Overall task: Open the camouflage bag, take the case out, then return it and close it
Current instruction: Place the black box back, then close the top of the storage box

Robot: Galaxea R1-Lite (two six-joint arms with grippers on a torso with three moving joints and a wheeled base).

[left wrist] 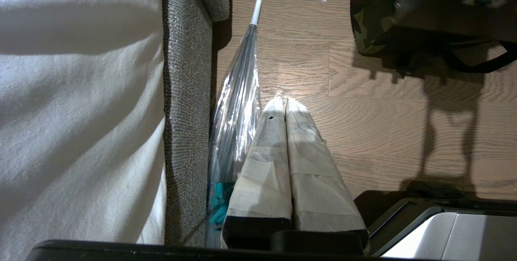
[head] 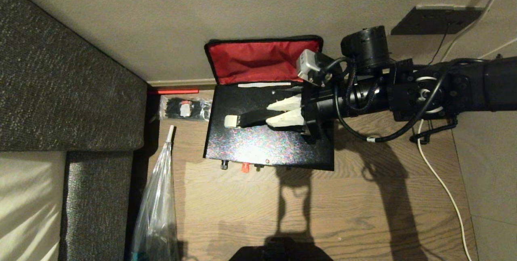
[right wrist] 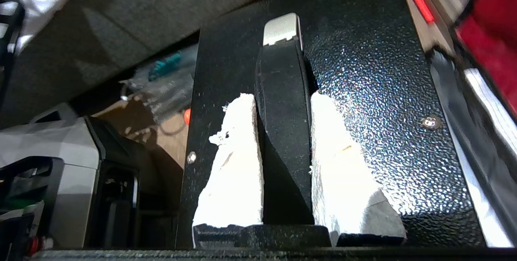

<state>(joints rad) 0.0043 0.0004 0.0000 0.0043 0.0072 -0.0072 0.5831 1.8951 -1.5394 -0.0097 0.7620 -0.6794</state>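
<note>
Right jaws gripped the case handle above the open bag.

White-padded fingers (right wrist: 234, 164) of our right gripper (head: 284, 115) were what we saw closest, clamped on either side of the case's black handle (right wrist: 282, 131), whose cream end (head: 231, 121) pointed toward the grey sofa (head: 60, 91). We found the case (head: 262, 148) lying flat over the camouflage bag (left wrist: 371, 22), just in front of its raised red-lined lid flap (head: 258, 61). Our left gripper (left wrist: 284, 103) hung over the wooden floor (head: 363, 212) with its jaws pressed together, empty, beside a folded clear umbrella beside the sofa. We saw a packet of black cable ties (head: 185, 108) near the case.
</note>
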